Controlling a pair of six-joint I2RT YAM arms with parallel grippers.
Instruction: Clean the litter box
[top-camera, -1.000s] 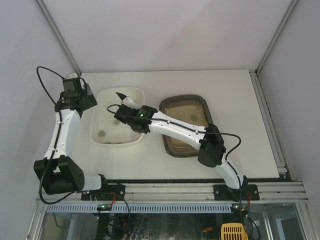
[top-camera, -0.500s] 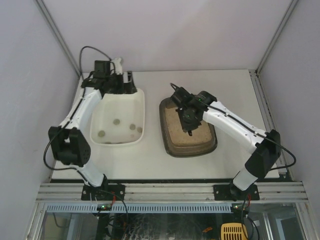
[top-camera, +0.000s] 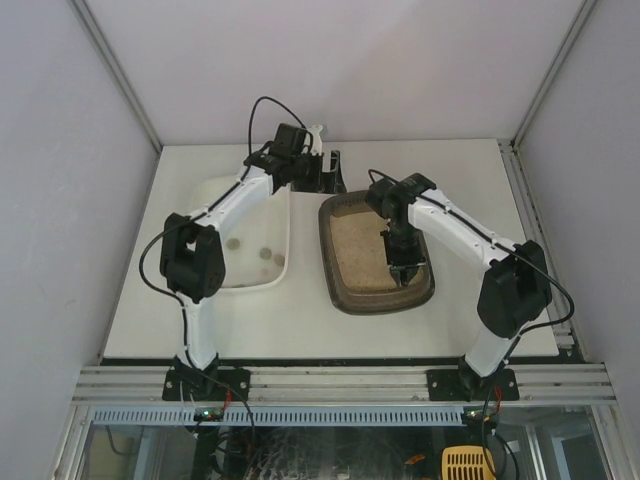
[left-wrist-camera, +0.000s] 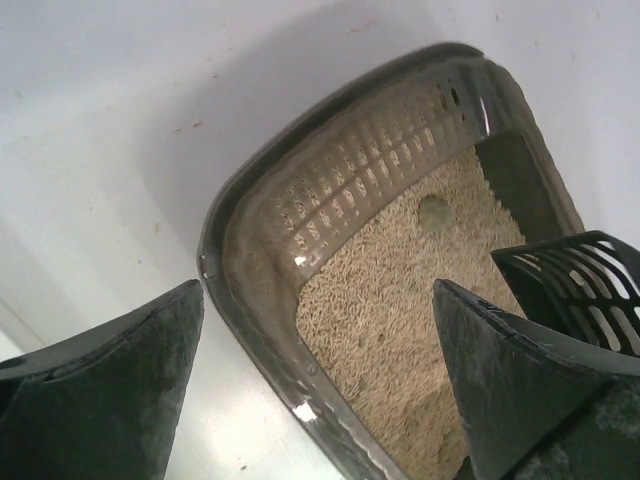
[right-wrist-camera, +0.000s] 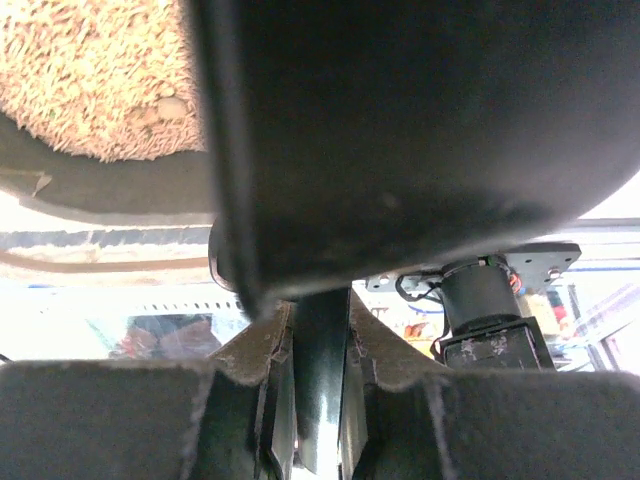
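Observation:
The litter box (top-camera: 350, 285) is a dark brown tray of beige litter, right of centre on the table. My left gripper (top-camera: 332, 176) hangs open and empty over its far left corner. In the left wrist view the wide-apart fingers (left-wrist-camera: 110, 400) straddle the litter box rim (left-wrist-camera: 250, 320), and a greenish clump (left-wrist-camera: 435, 212) lies on the litter. My right gripper (top-camera: 399, 248) is over the right side of the box, shut on the handle (right-wrist-camera: 320, 380) of a black slotted scoop (left-wrist-camera: 580, 280), whose dark back (right-wrist-camera: 420, 130) fills the right wrist view.
A white tray (top-camera: 250, 286) stands left of the litter box, with a few round clumps (top-camera: 265, 255) on its floor. My left arm reaches across its far side. Walls close in the table at the back and both sides.
My left arm has swung right from the white tray's far left to the litter box's far corner, and its jaws opened wide. My right arm carried the scoop from the white tray over to the box's right side.

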